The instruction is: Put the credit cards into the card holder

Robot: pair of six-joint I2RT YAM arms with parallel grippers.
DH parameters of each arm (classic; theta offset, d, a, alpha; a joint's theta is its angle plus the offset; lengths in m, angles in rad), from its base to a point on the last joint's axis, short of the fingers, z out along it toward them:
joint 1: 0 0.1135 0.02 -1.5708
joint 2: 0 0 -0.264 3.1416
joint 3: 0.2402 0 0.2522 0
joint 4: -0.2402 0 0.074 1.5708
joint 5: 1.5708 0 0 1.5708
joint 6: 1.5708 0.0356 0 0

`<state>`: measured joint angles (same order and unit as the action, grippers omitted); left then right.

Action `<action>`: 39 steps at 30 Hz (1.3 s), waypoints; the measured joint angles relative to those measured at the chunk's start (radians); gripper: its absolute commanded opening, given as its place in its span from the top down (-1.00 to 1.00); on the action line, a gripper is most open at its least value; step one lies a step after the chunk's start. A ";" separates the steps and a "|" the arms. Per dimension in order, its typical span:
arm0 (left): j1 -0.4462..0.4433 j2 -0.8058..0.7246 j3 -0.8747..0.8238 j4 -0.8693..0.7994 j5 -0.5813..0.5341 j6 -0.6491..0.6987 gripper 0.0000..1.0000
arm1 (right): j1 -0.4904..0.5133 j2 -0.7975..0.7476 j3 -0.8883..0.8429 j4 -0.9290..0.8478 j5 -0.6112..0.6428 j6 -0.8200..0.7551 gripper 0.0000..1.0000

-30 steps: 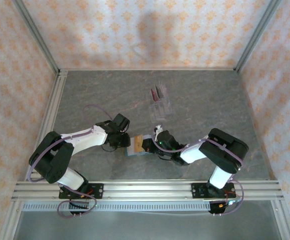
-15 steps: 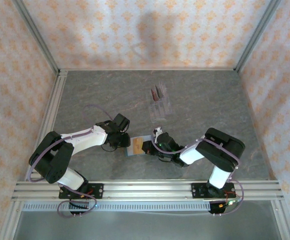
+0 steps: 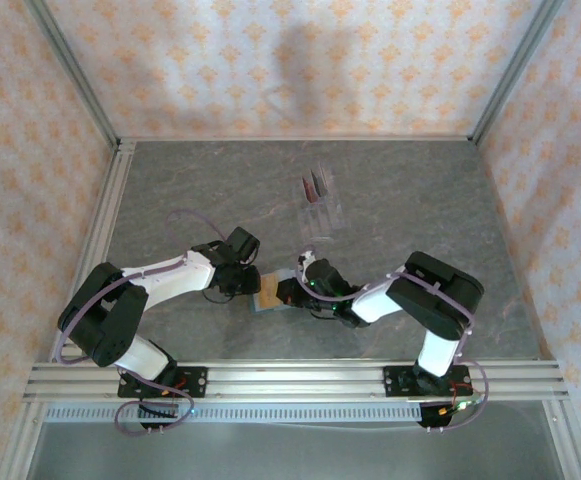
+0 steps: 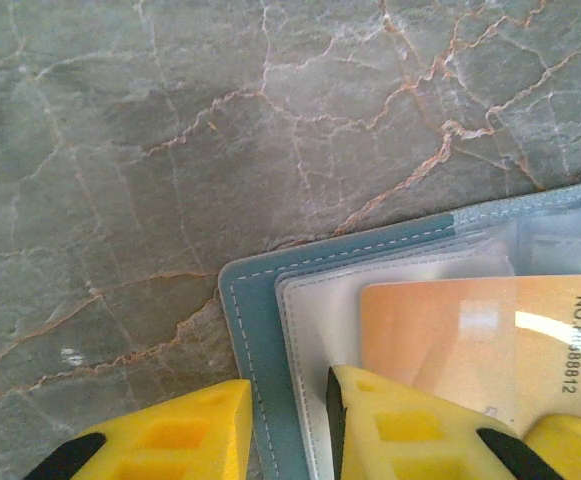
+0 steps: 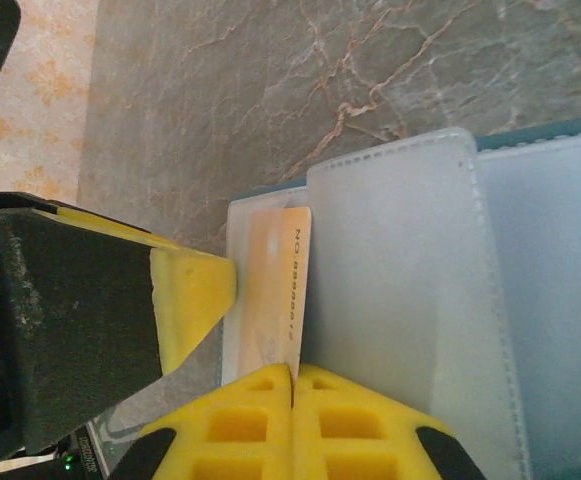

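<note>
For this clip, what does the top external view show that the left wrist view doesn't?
Top external alone: both arms meeting over the card holder, and the clear rack with dark cards farther back on the table. Left wrist alone: the left gripper straddling the holder's stitched teal edge, a clear sleeve, and printed digits on the orange card. Both share the marble table, holder and orange card.

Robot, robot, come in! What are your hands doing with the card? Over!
Left hand straddling card holder edge. Right hand shut on orange card, sliding it into a sleeve. Nothing blocking.
</note>
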<state>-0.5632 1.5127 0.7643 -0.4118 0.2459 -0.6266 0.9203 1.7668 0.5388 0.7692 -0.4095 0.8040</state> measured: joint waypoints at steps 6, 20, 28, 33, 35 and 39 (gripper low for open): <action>0.000 0.000 0.000 -0.001 -0.005 0.000 0.45 | 0.000 0.023 0.035 -0.031 -0.022 -0.011 1.00; 0.027 -0.053 -0.026 0.006 0.000 -0.011 0.47 | 0.000 0.021 0.095 -0.149 -0.035 -0.064 0.99; 0.053 -0.098 -0.032 0.010 0.008 -0.037 0.96 | 0.000 0.017 0.110 -0.188 -0.036 -0.089 0.90; 0.053 -0.098 -0.032 0.010 -0.004 -0.056 1.00 | 0.000 0.016 0.122 -0.215 -0.040 -0.105 0.90; 0.053 -0.096 -0.032 0.010 -0.014 -0.057 1.00 | 0.000 0.016 0.130 -0.228 -0.045 -0.113 0.90; 0.053 -0.058 -0.032 0.011 -0.019 -0.058 1.00 | 0.000 0.016 0.144 -0.253 -0.059 -0.127 0.90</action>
<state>-0.5102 1.4551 0.7319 -0.4007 0.2272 -0.6842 0.9203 1.7828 0.6830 0.5163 -0.4686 0.6773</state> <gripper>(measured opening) 0.048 0.052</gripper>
